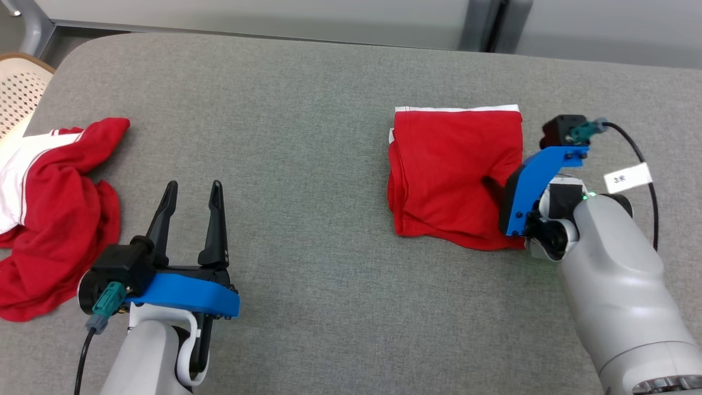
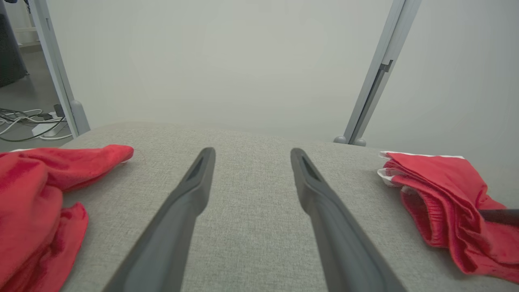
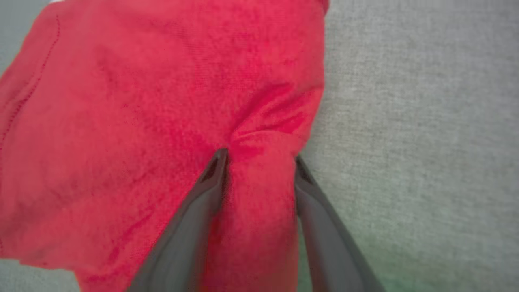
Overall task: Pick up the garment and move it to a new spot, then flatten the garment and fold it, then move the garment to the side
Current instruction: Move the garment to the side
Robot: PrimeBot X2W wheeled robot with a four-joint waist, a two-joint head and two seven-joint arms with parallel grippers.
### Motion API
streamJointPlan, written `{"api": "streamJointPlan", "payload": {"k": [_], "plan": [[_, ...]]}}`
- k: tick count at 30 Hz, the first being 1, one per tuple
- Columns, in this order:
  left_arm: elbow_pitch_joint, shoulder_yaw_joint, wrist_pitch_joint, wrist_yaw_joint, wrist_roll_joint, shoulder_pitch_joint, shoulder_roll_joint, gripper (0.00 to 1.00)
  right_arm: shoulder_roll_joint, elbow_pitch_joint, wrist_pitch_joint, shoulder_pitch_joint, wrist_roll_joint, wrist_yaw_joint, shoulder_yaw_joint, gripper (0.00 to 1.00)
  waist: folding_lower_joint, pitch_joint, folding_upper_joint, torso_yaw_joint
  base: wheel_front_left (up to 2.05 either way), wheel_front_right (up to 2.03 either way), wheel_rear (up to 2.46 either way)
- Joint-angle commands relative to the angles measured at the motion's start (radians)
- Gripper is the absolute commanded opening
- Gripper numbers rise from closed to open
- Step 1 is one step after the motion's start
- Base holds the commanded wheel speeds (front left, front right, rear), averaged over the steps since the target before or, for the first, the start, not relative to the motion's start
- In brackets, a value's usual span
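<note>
Chair: a pale perforated seat (image 1: pixel 19 93) shows at the far left edge of the head view, beyond the table's rounded corner.
Crumpled garment: a red and white heap (image 1: pixel 49 219) lies bunched at the left edge of the table, one red sleeve-like end stretched toward the far side.
Table: a grey woven surface (image 1: pixel 329 274) carries both pieces of clothing, with bare cloth between them.
Left tool: it (image 1: pixel 194 186) hovers just right of the crumpled garment, released, its two dark fingers spread and pointing away from the robot. Its own wrist view shows nothing between them but grey fabric.
Folded garment: a red, roughly square stack (image 1: pixel 449 175) lies flat on the right half of the table, well apart from the heap. A white band (image 1: pixel 458 108) runs along its far edge, and layered folds show on its left side.
Right tool: it (image 3: pixel 260 156) is down on the folded garment's right edge, near the front corner.
Right tool's grip: its fingers (image 3: pixel 190 219) stand on either side of a raised ridge of red cloth and both touch it. I cannot tell whether they pinch it.
Cable: a black lead with a white tag (image 1: pixel 628 176) loops off the right wrist.
</note>
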Motion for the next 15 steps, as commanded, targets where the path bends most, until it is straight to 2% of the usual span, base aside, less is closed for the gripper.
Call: {"api": "streamJointPlan", "payload": {"k": [1, 5, 8, 11, 15], "plan": [[-0.002, 0.002, -0.005, -0.004, 0.005, -0.004, -0.001, 1.0, 0.003, 0.017, -0.001, -0.003, -0.023, 0.0, 0.02, 0.0, 0.0, 0.003, 0.0, -0.008, 0.0, 0.0, 0.0], [-0.015, 0.017, -0.005, -0.003, 0.008, -0.006, -0.001, 1.0, -0.004, -0.01, -0.005, -0.066, -0.082, 0.0, 0.085, 0.0, 0.0, 0.016, 0.0, -0.046, 0.0, 0.0, 0.0], [-0.028, 0.032, -0.005, -0.003, 0.008, -0.009, 0.005, 1.0, -0.024, -0.032, 0.05, -0.108, -0.122, 0.0, 0.193, 0.0, 0.0, 0.028, 0.0, -0.09, 0.0, 0.0, 0.0], [-0.059, 0.053, -0.005, 0.0, 0.013, -0.014, 0.008, 1.0, -0.085, -0.074, 0.106, -0.146, -0.117, 0.0, 0.321, 0.0, 0.0, 0.041, 0.0, -0.144, 0.0, 0.0, 0.0], [-0.098, 0.069, -0.004, 0.003, 0.022, -0.008, 0.012, 1.0, -0.184, -0.164, 0.152, -0.174, -0.042, 0.0, 0.454, 0.0, 0.0, 0.062, 0.0, -0.223, 0.0, 0.0, 0.0]]}}
